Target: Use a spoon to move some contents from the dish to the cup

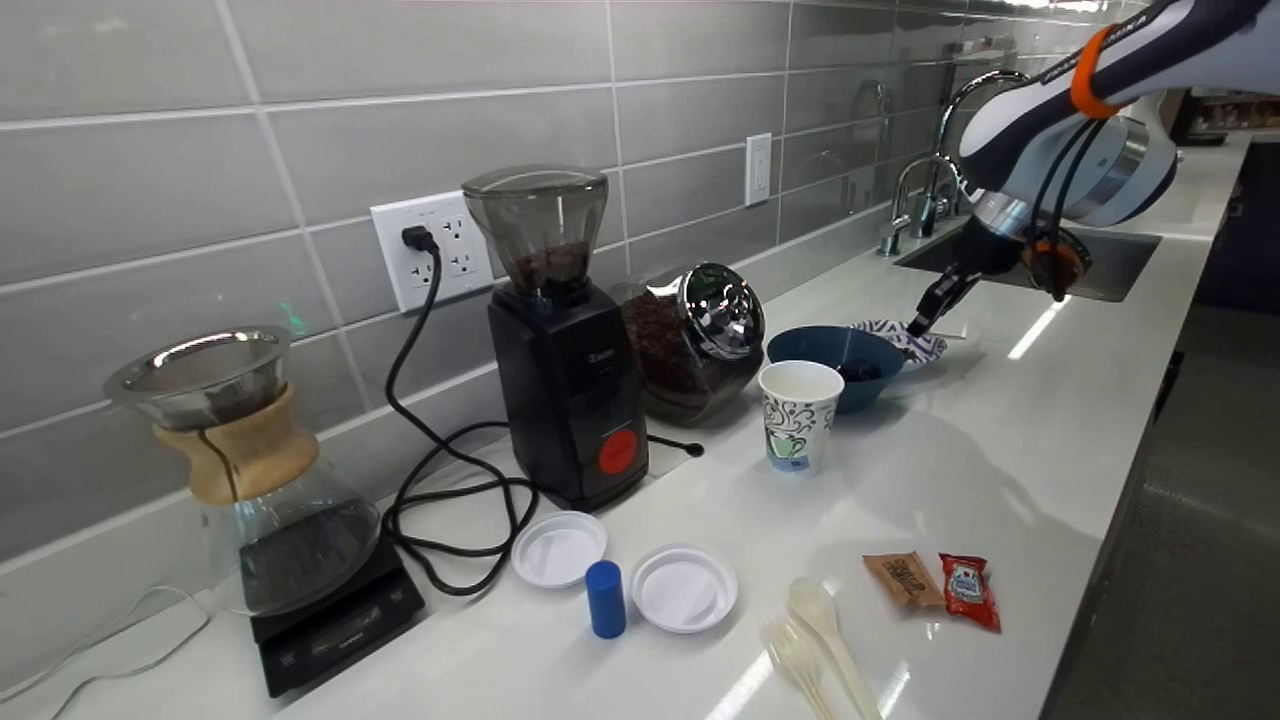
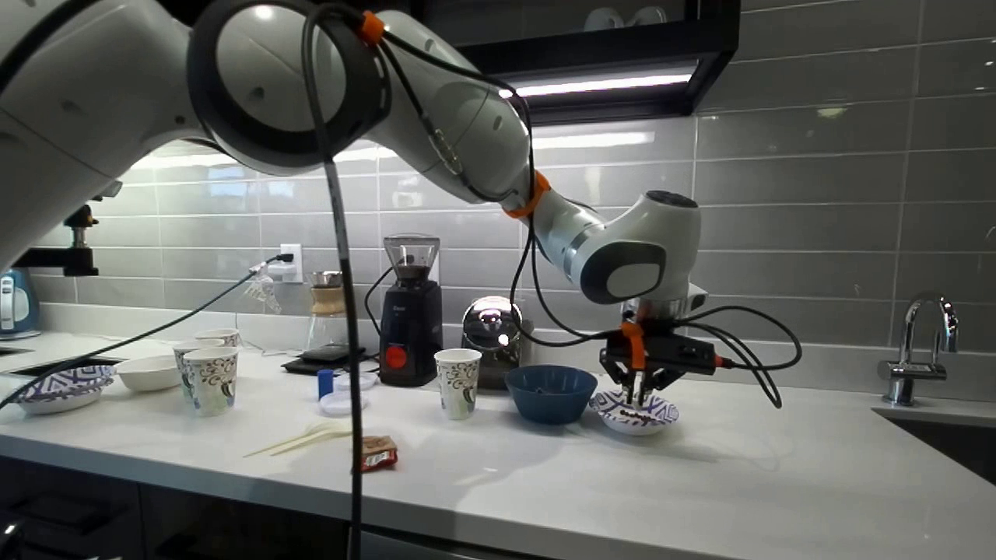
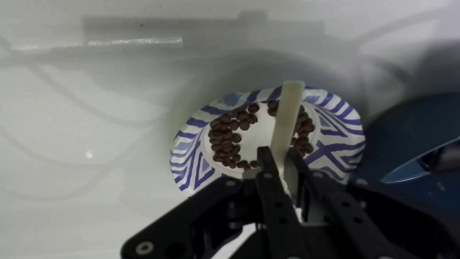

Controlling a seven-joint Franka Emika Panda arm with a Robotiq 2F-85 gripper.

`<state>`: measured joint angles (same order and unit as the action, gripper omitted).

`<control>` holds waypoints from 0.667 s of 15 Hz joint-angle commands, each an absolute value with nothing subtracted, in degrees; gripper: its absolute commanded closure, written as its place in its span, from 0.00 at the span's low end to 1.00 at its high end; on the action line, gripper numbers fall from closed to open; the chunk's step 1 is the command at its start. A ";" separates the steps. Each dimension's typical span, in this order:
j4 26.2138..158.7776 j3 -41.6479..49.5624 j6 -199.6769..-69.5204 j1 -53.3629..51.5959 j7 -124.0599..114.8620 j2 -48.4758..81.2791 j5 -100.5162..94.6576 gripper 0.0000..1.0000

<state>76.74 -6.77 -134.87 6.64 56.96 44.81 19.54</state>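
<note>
The dish is a white paper bowl with a purple pattern [image 3: 190, 158], holding brown coffee beans [image 3: 224, 140]; it shows in both exterior views [image 1: 880, 328] [image 2: 660, 412]. My gripper [image 3: 279, 153] is low over the dish, also seen in exterior views [image 1: 922, 326] [image 2: 635, 398]. Its fingers are shut on the pale handle of a spoon [image 3: 287, 115], which slants across the dish. The spoon's bowl end is hidden behind the fingers. The cup [image 1: 798, 425], white with a blue and green pattern, stands upright beyond the blue bowl [image 2: 457, 389]. Its inner bottom is hidden.
A dark blue bowl [image 1: 850, 375] stands between dish and cup. Behind stand a bean jar [image 1: 690, 350], a black grinder [image 1: 570, 400] and a glass carafe [image 1: 300, 530]. A plastic fork [image 1: 797, 660], another spoon [image 1: 830, 630] and packets [image 1: 968, 592] lie near the front.
</note>
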 commanded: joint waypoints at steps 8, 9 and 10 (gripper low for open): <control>69.52 -7.46 -130.34 6.82 53.10 49.63 14.15 0.97; 69.27 -7.47 -130.12 6.79 53.10 49.87 13.85 0.97; 69.09 -7.36 -130.02 6.66 52.96 50.02 13.37 0.97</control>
